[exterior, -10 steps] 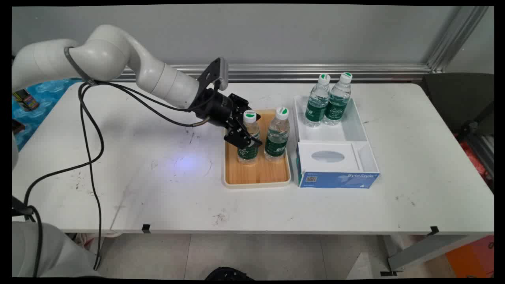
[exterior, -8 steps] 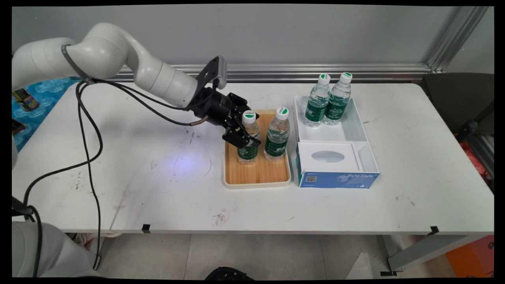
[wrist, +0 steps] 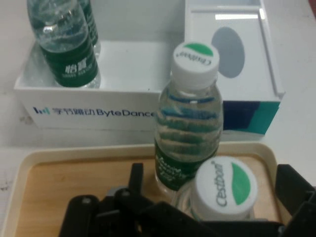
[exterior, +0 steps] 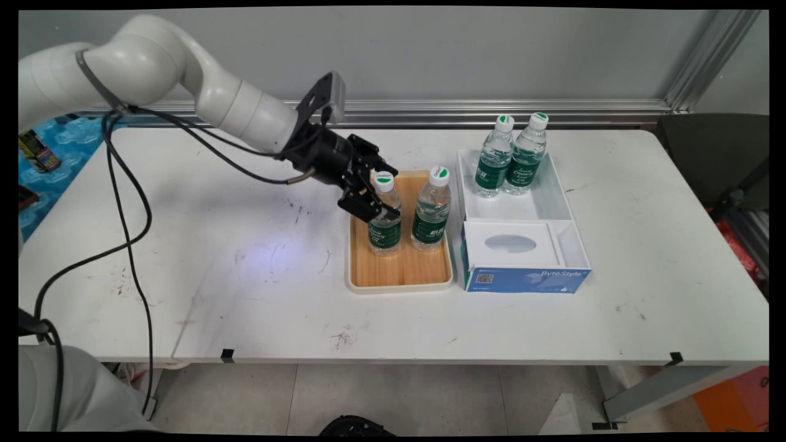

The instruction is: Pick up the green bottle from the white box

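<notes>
since the earlier frames the arm has lifted and pulled a little toward the left, and the gripper (exterior: pixel 376 199) has slid up the near-left bottle (exterior: pixel 384 215), from its label to just under the cap; the bottle itself has barely shifted on the tray. fingers (exterior: pixel 366 207) sit on either side of the bottle's upper body, open and not gripping it. in the hand view the bottle's white cap with green mark (wrist: pixel 226 187) sits right between the black fingers (wrist: pixel 295 190). this bottle stands upright on the left part of the wooden tray (exterior: pixel 399 273), bottom looks to be still on the wood. second bottle (exterior: pixel 431 210) stands upright just beside it to the right, same tray, close but can't tell if they touch. tray has a cream rim and sits mid-desk. just right of the tray is a white box (exterior: pixel 556 196) with blue printed sides, touching or nearly touching the tray edge. two more bottles (exterior: pixel 509 158) stand side by side in the box's far compartment, touching each other. the box's near part is covered by a white panel with a grey oval (exterior: pixel 509 244). white desk (exterior: pixel 245 288) is scuffed with dark marks. black cables (exterior: pixel 129 202) hang from the arm down over the desk's left side.
</notes>
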